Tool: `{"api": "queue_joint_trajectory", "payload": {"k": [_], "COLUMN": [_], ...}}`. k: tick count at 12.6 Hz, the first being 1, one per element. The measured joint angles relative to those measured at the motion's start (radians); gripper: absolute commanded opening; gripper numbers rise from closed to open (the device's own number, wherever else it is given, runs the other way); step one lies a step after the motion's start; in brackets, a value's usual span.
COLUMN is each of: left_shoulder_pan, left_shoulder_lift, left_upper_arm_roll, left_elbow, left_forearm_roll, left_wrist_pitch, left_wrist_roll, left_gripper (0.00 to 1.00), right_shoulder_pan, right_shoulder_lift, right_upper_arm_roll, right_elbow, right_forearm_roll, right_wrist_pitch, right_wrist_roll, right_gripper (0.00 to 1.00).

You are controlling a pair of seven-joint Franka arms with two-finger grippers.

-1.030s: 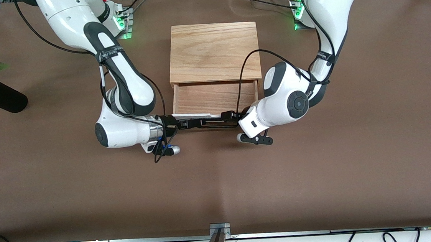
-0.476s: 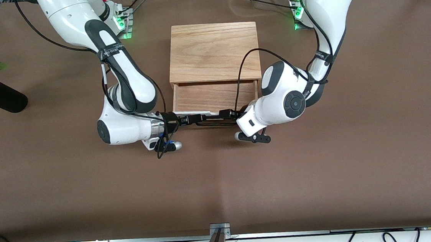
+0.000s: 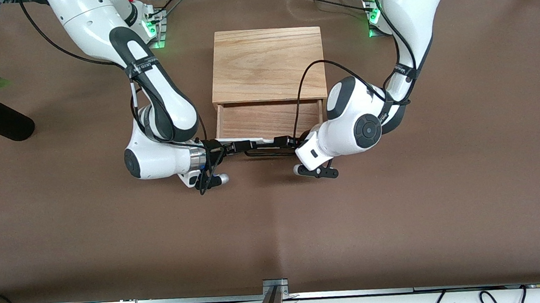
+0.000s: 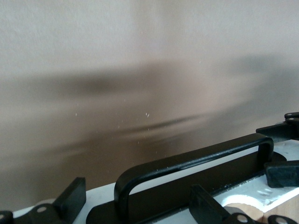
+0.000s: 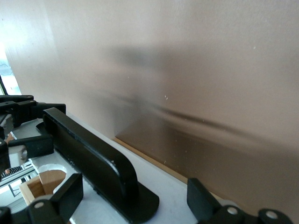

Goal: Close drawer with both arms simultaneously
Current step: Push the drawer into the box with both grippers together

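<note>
Both arms have pushed the drawer [image 3: 269, 119] a little into the box [image 3: 268, 65], the open left end effector [image 3: 284, 142] and open right end effector [image 3: 238, 147] around its handle [image 3: 263, 153]; next, push more.

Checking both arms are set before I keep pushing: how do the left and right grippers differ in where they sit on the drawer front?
The left gripper meets the drawer front at the handle's end toward the left arm's side of the table; the right gripper at the end toward the right arm's. They point toward each other. Both are open, fingers straddling the white panel, and the drawer is part open.
</note>
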Motion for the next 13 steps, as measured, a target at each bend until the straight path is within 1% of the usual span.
{"api": "queue_joint_trajectory", "payload": {"k": [6, 8, 11, 13], "left_shoulder_pan": [-0.008, -0.009, -0.01, -0.01], "left_shoulder_lift": [-0.003, -0.003, -0.002, -0.002], "left_upper_arm_roll": [-0.004, -0.006, -0.012, -0.012], "left_elbow": [0.002, 0.002, 0.001, 0.0], "left_forearm_roll": [0.0, 0.0, -0.007, -0.01], "left_wrist_pitch": [-0.108, -0.156, -0.27, -0.324], "left_wrist_roll": [-0.012, -0.013, -0.018, -0.02], "left_gripper": [1.0, 1.0, 1.0, 1.0], "right_shoulder_pan": [0.032, 0.032, 0.032, 0.032], "right_shoulder_lift": [-0.105, -0.146, -0.2, -0.213], "right_upper_arm_roll": [0.006, 0.034, 0.095, 0.116], "right_elbow": [-0.154, -0.222, -0.336, -0.366], "right_forearm_roll": [0.0, 0.0, 0.003, 0.007], "right_wrist_pitch": [0.077, 0.139, 0.231, 0.245], "right_wrist_roll": [-0.01, -0.012, -0.011, -0.011], "right_gripper": [1.0, 1.0, 1.0, 1.0]}}
